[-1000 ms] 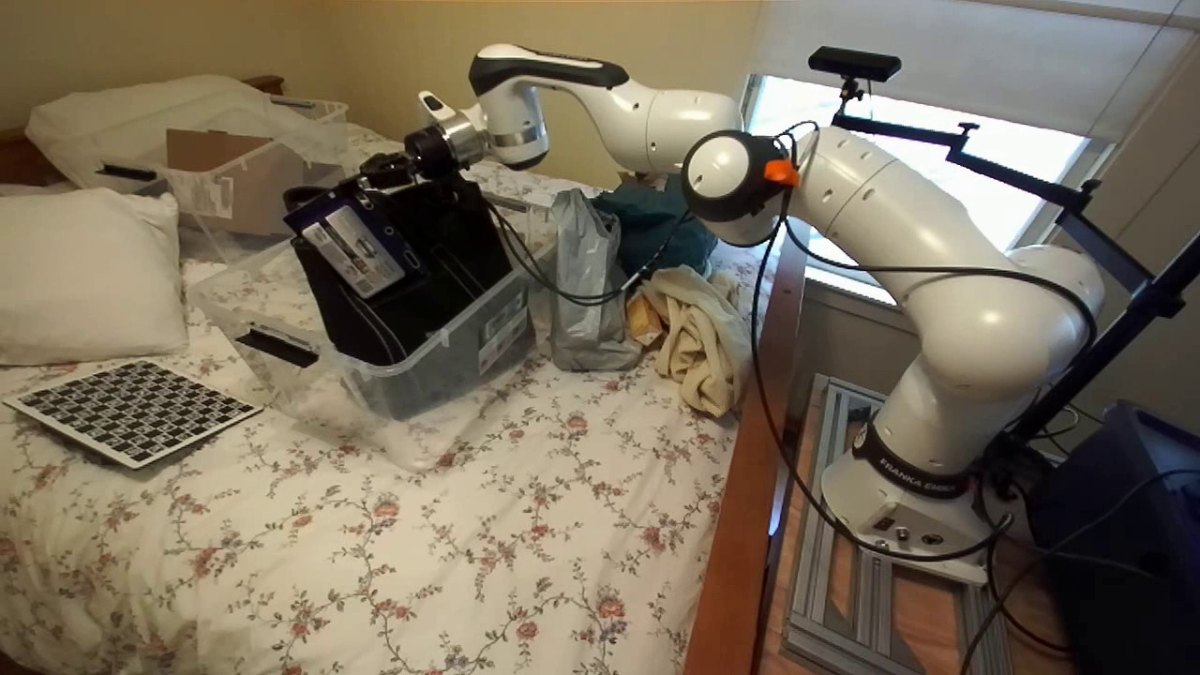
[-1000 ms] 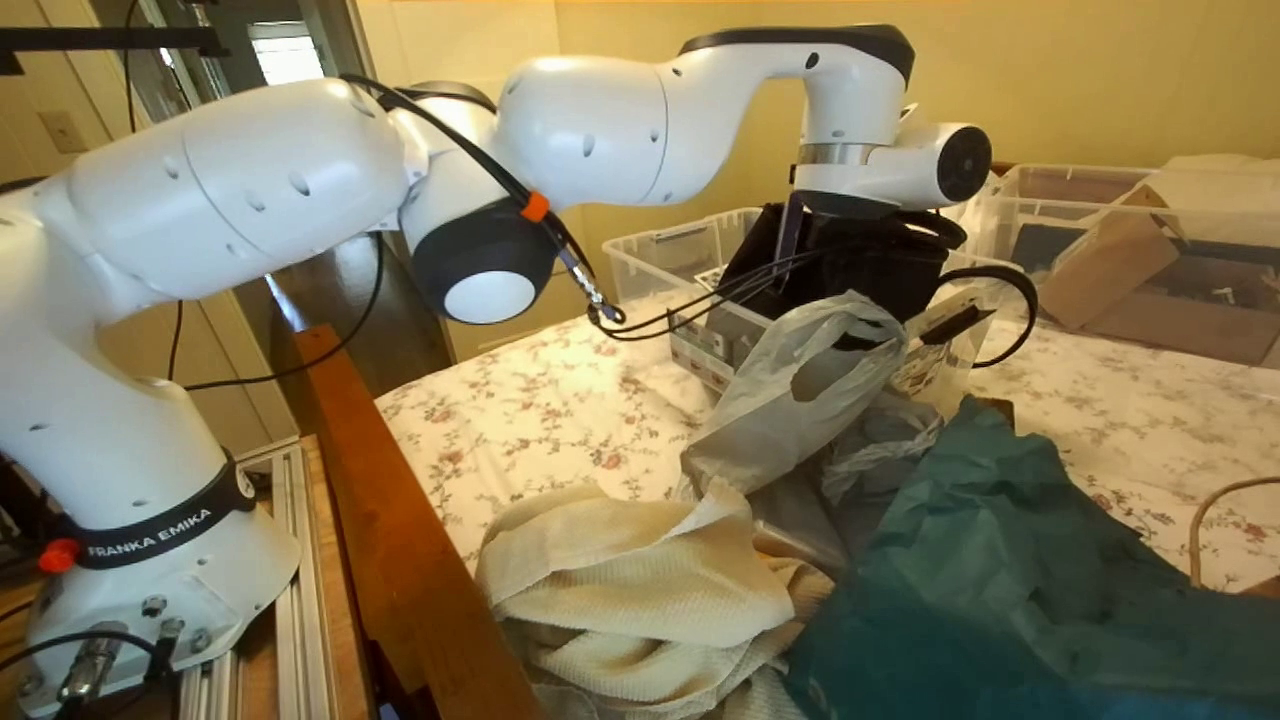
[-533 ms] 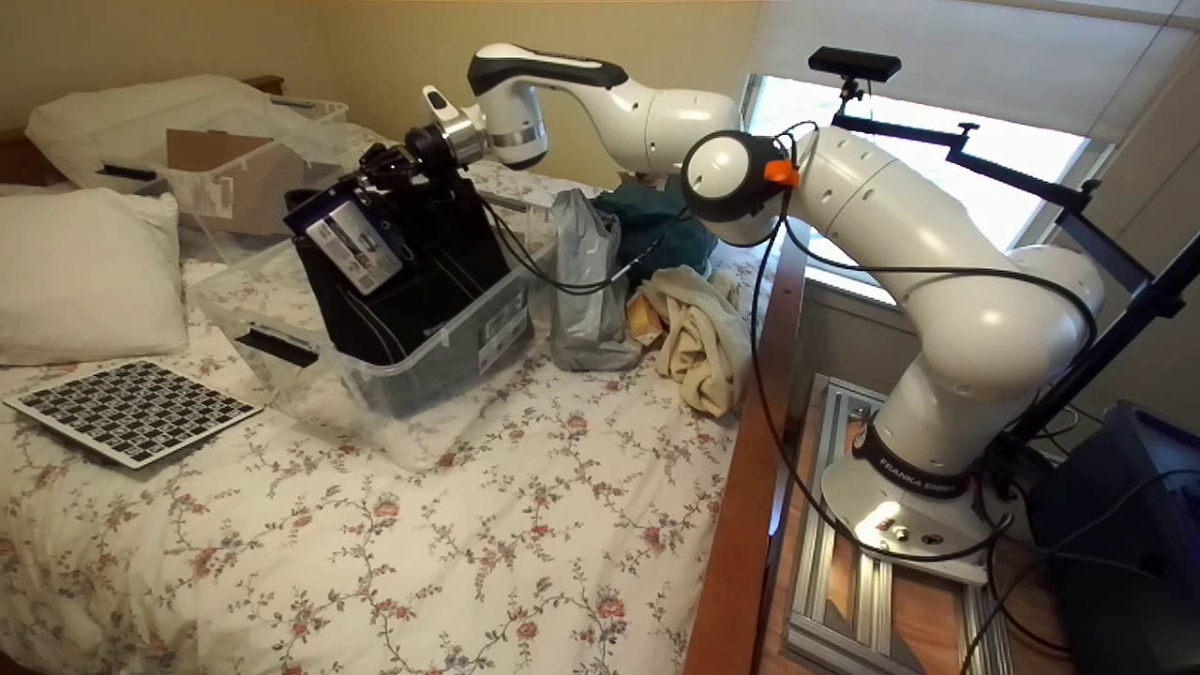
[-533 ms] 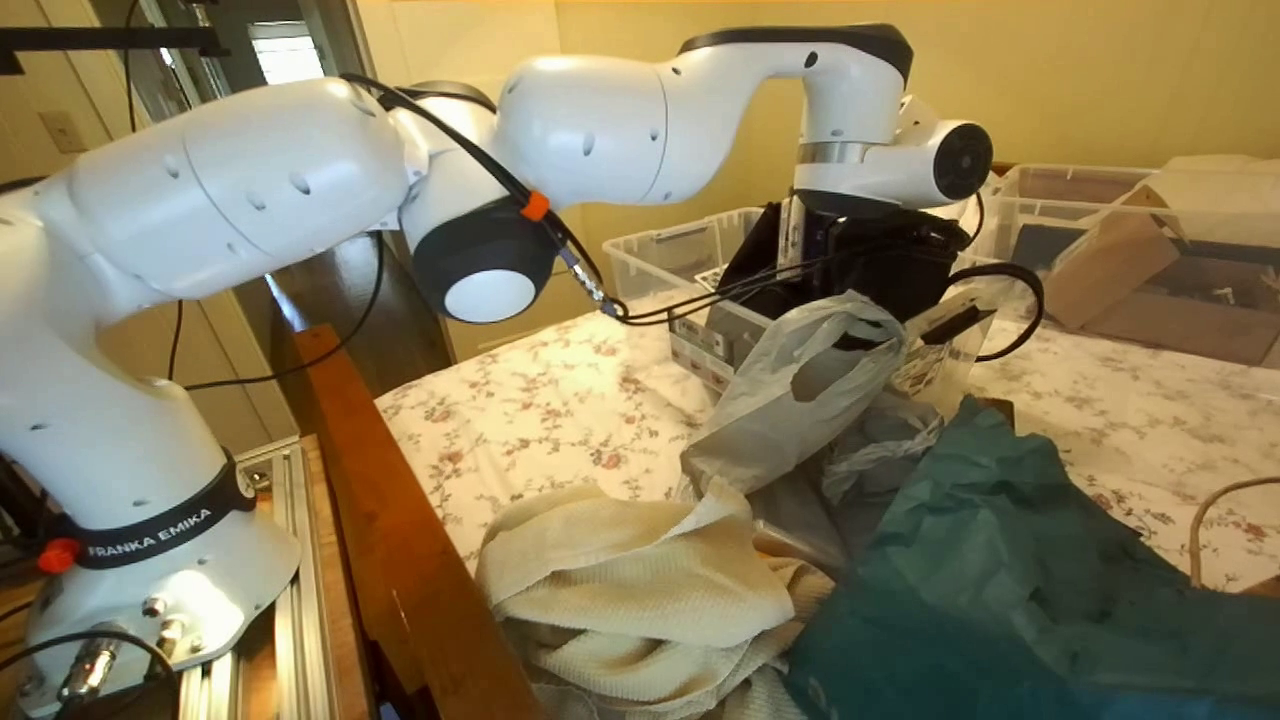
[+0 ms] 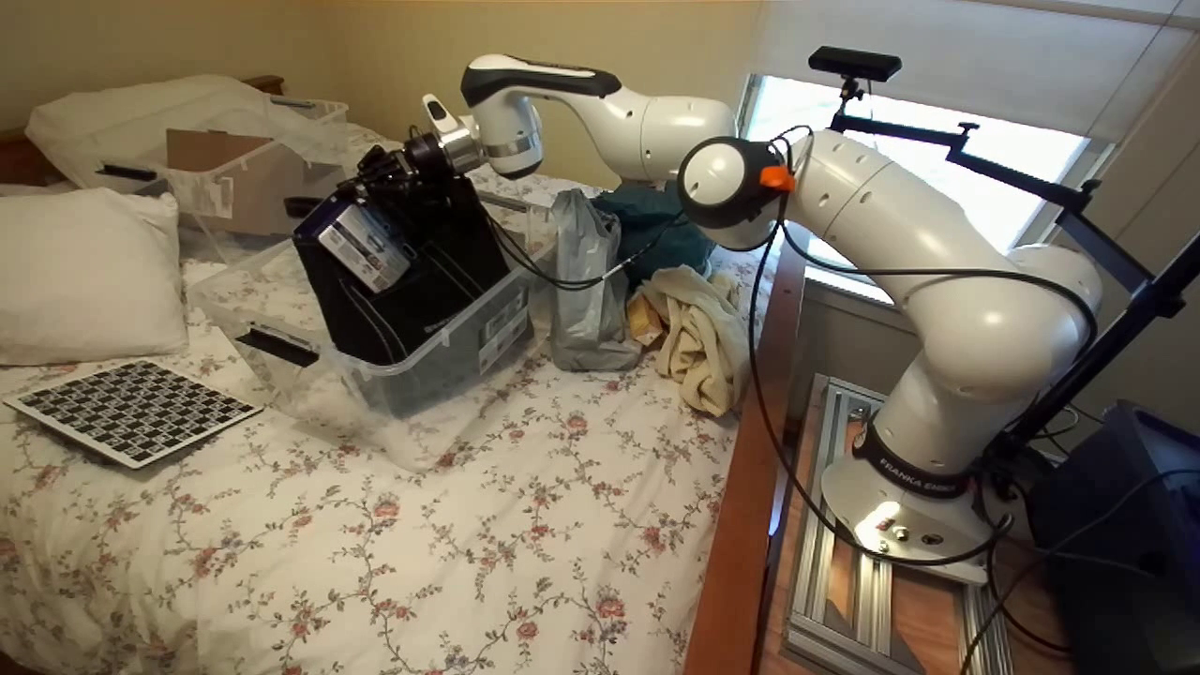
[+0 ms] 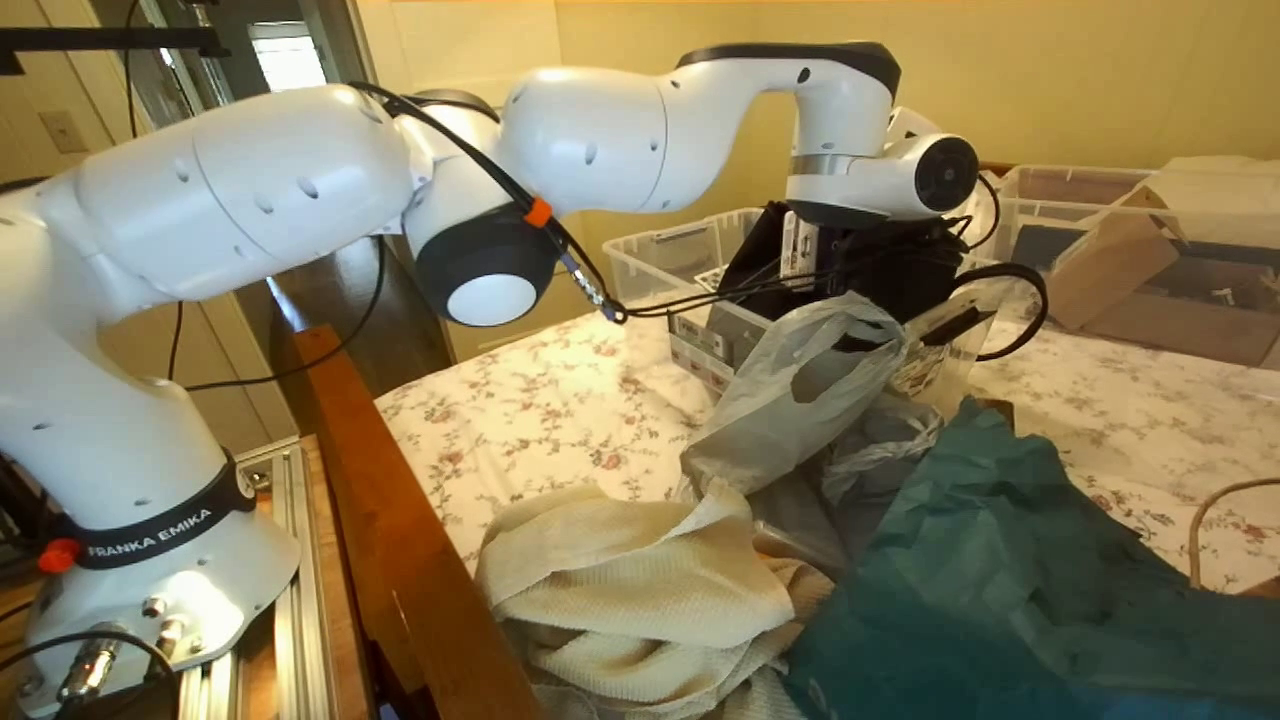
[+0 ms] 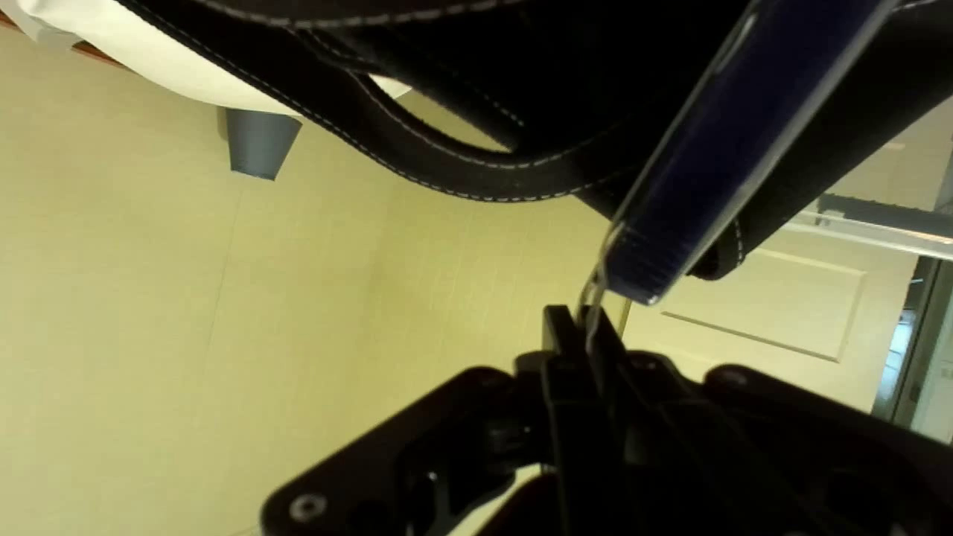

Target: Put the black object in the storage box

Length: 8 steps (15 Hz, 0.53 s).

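A black bag (image 5: pixel 431 309) with handles stands tilted in a clear plastic storage box (image 5: pixel 398 389); both also show in an exterior view, the bag (image 6: pixel 895 270) and the box (image 6: pixel 645 262). My gripper (image 5: pixel 352 187) is above the bag. In the wrist view my gripper (image 7: pixel 583 316) is shut on a thin clear plastic edge of a dark blue package (image 7: pixel 737 149). The package (image 5: pixel 366 246) has a white label and hangs tilted at the bag's opening. How deep it reaches into the bag I cannot tell. The bag's handle (image 7: pixel 476 175) loops near the fingers.
Another clear box (image 5: pixel 211 197) with cardboard stands behind. A grey plastic bag (image 5: pixel 591 309), a teal bag (image 6: pixel 980 560) and a cream cloth (image 6: pixel 640 590) lie beside the storage box. A checkered board (image 5: pixel 131 412) and a pillow (image 5: pixel 89 277) are on the bed.
The arm has sunk slightly and the wrist has tilted. The package has turned, so its white label side now shows in both exterior views. The black bag and storage box stay in place.
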Tool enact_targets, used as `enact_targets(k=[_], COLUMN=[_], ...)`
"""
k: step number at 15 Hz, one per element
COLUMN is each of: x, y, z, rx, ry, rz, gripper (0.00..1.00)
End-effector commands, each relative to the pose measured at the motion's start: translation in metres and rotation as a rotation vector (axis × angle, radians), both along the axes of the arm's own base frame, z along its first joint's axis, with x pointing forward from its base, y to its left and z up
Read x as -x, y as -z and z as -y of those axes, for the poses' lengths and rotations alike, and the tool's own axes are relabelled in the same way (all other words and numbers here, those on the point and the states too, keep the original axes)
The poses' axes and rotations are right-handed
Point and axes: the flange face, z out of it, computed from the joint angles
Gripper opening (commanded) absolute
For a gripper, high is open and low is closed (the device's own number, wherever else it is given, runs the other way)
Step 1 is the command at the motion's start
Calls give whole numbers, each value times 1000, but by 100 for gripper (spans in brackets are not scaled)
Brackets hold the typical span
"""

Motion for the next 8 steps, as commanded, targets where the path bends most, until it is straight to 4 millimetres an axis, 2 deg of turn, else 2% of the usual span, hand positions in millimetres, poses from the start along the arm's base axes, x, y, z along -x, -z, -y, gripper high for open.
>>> enact_targets(k=[1, 5, 8], x=[-1, -3, -4], y=[15, 20, 16], z=[-1, 5, 11], rx=[21, 16, 49], ry=[45, 127, 221], rz=[-34, -104, -164], gripper=[0, 0, 0])
